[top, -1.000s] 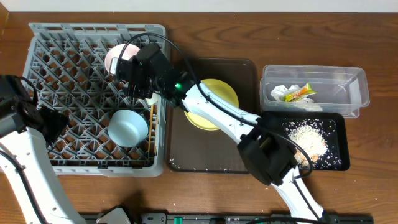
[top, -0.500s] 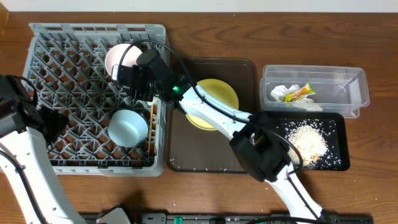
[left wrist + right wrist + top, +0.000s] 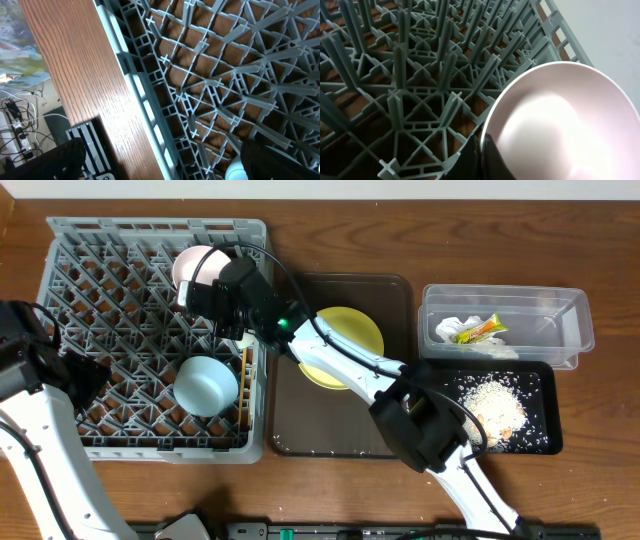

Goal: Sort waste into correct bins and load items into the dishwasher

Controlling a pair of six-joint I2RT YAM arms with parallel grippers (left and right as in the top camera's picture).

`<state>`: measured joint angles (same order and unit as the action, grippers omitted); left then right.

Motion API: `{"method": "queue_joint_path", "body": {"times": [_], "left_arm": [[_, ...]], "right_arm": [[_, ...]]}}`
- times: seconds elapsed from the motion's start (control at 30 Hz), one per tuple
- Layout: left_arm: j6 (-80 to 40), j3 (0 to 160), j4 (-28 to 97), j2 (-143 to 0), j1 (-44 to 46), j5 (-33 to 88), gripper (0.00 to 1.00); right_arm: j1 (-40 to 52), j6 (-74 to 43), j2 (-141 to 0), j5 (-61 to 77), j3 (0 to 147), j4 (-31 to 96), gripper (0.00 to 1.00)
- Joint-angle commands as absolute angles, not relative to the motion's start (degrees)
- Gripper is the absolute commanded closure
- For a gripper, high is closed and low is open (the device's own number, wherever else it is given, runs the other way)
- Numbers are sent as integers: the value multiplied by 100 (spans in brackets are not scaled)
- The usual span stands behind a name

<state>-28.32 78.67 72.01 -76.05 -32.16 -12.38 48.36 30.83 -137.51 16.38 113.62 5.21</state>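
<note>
White bowl (image 3: pixel 555 125): right gripper (image 3: pixel 481 154) pinches its rim, clear only up close.
Left gripper (image 3: pixel 160 162): spread wide over rack (image 3: pixel 210 75).

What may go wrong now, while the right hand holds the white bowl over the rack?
1. The right hand pinches the white bowl only at a thin part of its rim, so the bowl may slip and drop onto the grey rack.
2. The bowl is tilted. If it is released this way, it may not settle upright and might roll toward the light-blue bowl.
</note>
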Motion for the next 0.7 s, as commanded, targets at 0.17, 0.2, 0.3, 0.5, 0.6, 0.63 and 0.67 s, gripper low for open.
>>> {"method": "queue_joint_path", "body": {"times": [0.17, 0.2, 0.3, 0.5, 0.6, 0.63, 0.67], "left_arm": [[-2840, 7900, 7223, -7588, -3240, -1306, 0], [-2840, 7898, 7223, -7588, -3240, -1306, 0], [-2840, 7900, 7223, -7585, -3240, -1306, 0], [-2840, 7898, 7223, -7588, -3240, -1306, 0], [-2838, 7900, 7223, -7588, -3240, -1306, 0], [-2840, 7900, 7223, -7588, -3240, -1306, 0], [-2840, 7900, 7223, -7588, -3240, -1306, 0]], "right_arm": [[4895, 3092, -13594, 1680, 11369, 480, 99], [4901, 3092, -13594, 1680, 11369, 497, 99], [4912, 3089, -13596, 1680, 11369, 659, 99], [4919, 3092, -13598, 1675, 11367, 1039, 83], [4919, 3092, -13598, 1673, 11367, 1105, 82], [4919, 3092, -13598, 1649, 11367, 1098, 72], [4917, 3092, -13598, 1629, 11367, 1087, 69]]}}
